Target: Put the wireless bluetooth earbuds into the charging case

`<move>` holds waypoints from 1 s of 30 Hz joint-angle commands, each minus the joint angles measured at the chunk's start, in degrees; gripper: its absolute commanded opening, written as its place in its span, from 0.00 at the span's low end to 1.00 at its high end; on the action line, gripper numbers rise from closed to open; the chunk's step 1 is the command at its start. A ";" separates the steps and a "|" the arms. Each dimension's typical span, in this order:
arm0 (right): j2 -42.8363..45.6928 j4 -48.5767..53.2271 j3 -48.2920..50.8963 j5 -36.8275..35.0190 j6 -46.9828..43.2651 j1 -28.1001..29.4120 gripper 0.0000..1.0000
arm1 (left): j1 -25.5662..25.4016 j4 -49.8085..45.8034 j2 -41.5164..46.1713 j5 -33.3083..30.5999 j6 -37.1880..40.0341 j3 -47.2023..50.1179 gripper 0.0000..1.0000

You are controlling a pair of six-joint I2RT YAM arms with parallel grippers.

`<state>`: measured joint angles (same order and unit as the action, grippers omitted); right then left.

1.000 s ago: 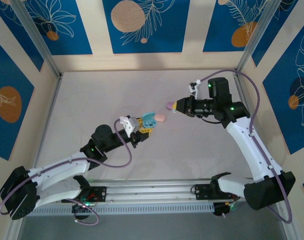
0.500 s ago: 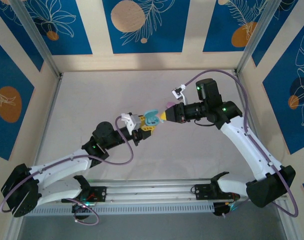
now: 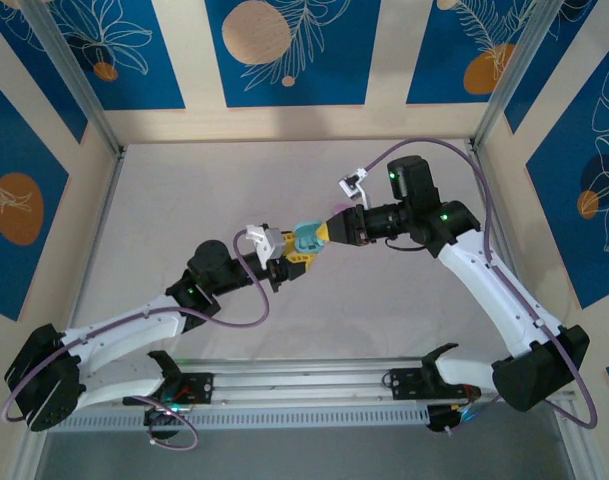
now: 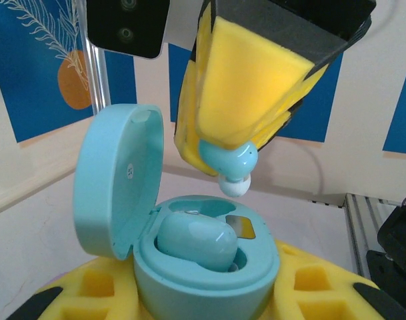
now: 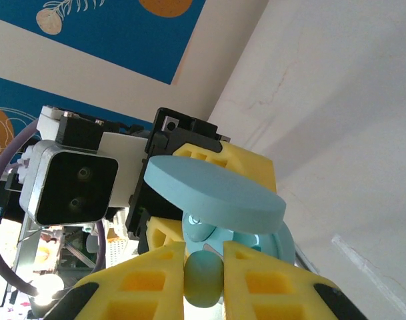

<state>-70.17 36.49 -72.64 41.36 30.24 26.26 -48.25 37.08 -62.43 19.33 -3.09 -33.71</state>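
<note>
Earbud (image 4: 231, 163), light blue with a white tip, is pinched between the yellow foam pads of the right hand (image 5: 203, 267). Its tip points down at the open charging case (image 4: 209, 283) and hangs just above the case, not touching it. The right hand is clenched on this earbud alone, and in the right wrist view the bud sits squeezed between the two pads at their very ends.

Below it, a second earbud (image 4: 196, 240) of the same light blue already lies seated in the left well of the case. The well beside it, right under the hanging bud, is bare, with a small shiny patch at its front. The lid (image 4: 119, 180) stands swung up and tilted back on the back side, still joined at its hinge.

The case itself is light blue and rounded. It is grasped upright by the left hand (image 3: 292, 252), whose yellow pads press against its lower body on both sides. Seen from above, the two hands meet tip to tip over the middle of the tabletop (image 3: 184, 200), with the case held up off the surface between them. Both arms reach inward from their bases at the near edge. Blue panels with orange discs line the walls around the tabletop.
</note>
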 commanded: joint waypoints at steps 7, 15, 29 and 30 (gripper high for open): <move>-1.72 0.19 -1.53 -0.14 -0.33 0.55 0.19 | -0.64 2.88 -0.32 2.81 -1.47 -2.37 0.32; -2.34 2.66 -2.05 -1.11 -2.45 0.63 0.23 | -0.62 3.61 -0.65 2.73 -1.56 -2.32 0.32; -2.02 4.56 -3.17 -3.55 -3.00 0.63 0.32 | -0.61 3.88 -0.65 2.51 -1.57 -2.26 0.32; -1.99 4.80 -3.39 -3.80 -3.08 0.63 0.33 | -0.62 3.89 -0.59 2.40 -1.52 -2.14 0.32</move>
<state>-72.03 39.09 -74.06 39.22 28.47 26.59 -48.25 37.06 -63.24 20.12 -4.16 -34.24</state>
